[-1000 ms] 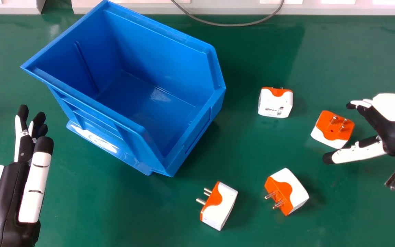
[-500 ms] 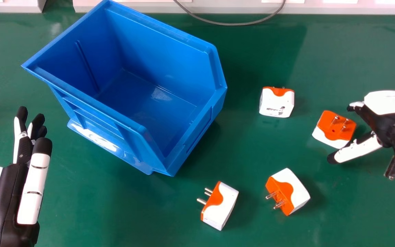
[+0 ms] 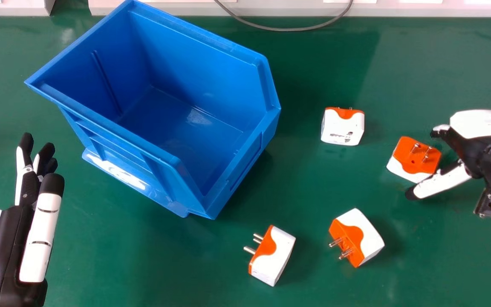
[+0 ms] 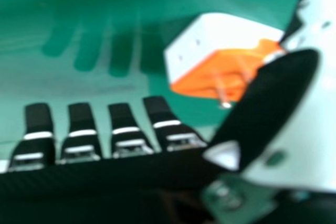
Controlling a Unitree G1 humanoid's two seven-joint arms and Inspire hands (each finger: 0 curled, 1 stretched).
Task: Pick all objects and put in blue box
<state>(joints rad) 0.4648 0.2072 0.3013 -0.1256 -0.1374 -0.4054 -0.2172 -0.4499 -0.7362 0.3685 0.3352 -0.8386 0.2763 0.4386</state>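
Observation:
In the head view my right hand [image 3: 475, 153] is at the right edge, open, its thumb beside an orange-and-white plug adapter [image 3: 414, 160]. The right hand view shows my right hand [image 4: 283, 98] with that adapter [image 4: 220, 51] near the thumb, not gripped. Another adapter [image 3: 342, 127] sits farther left; two more, one adapter [image 3: 273, 256] and one adapter [image 3: 358, 238], lie nearer the front with their pins pointing left. The blue box [image 3: 245, 157] stands left of them, its inside bare. My left hand [image 3: 36, 213] rests open at the left edge, holding nothing.
The green table [image 3: 177, 264] carries everything. Along its far edge runs a pale ledge [image 3: 271, 9], with a grey cable [image 3: 288, 29] looping down onto the table behind the box.
My right hand has shifted slightly toward the far side and its wrist has come farther into view, with the thumb now at the adapter's near edge. The adapters and box have kept their places.

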